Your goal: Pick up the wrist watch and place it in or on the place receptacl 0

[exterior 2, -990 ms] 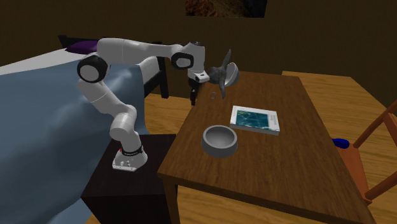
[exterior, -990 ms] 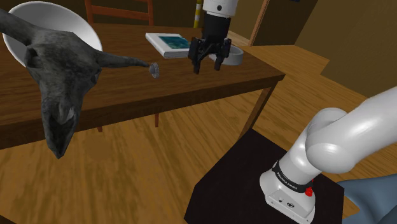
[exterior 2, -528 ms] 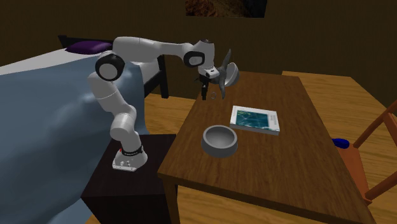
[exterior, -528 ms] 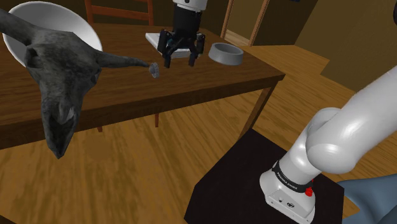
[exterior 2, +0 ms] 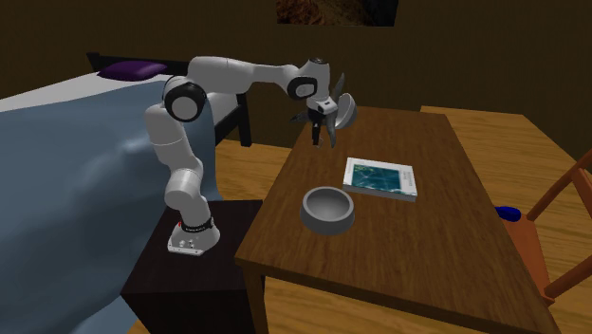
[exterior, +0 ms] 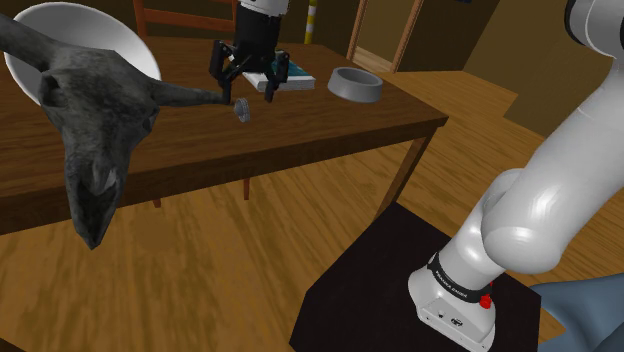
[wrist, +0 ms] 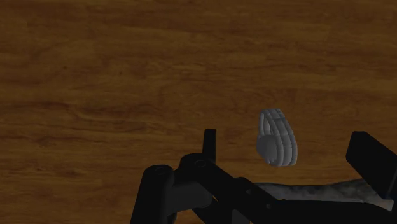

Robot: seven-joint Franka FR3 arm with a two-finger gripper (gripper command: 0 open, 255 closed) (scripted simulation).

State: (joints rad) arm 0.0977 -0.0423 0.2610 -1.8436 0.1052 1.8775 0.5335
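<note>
**Hovering above the wrist watch with a wide claw**

Spreading over the second exterior view's left is a blue-grey bed (exterior 2: 66,180), and the dark stand (exterior 2: 180,285) sits just beside it. Next to the stand is the long brown wooden tabletop (exterior 2: 427,237). From the stand the white arm (exterior 2: 237,74) rises and bends over the tabletop's far end.

In the shoulder view a dark grey horned skull (exterior: 95,110) looms at the left, with a white dish (exterior: 90,30) behind it. One horn (exterior: 190,96) stretches out toward the arm's hand.

A book (exterior 2: 380,177) with a blue-green cover lies flat near the middle of the tabletop. The grey bowl (exterior 2: 327,210) stands close by it, nearer the stand's edge, and is well apart from the skull.

The black claw (exterior: 248,92) points down over the tabletop near the horn's tip. Its fingers (wrist: 209,143) stand wide apart and grip nothing.

The small pale grey wrist watch (exterior: 241,110) sits on the tabletop just beside the horn's tip, below the claw. In the wrist view the watch lies between the two fingers, and neither finger touches it.
</note>
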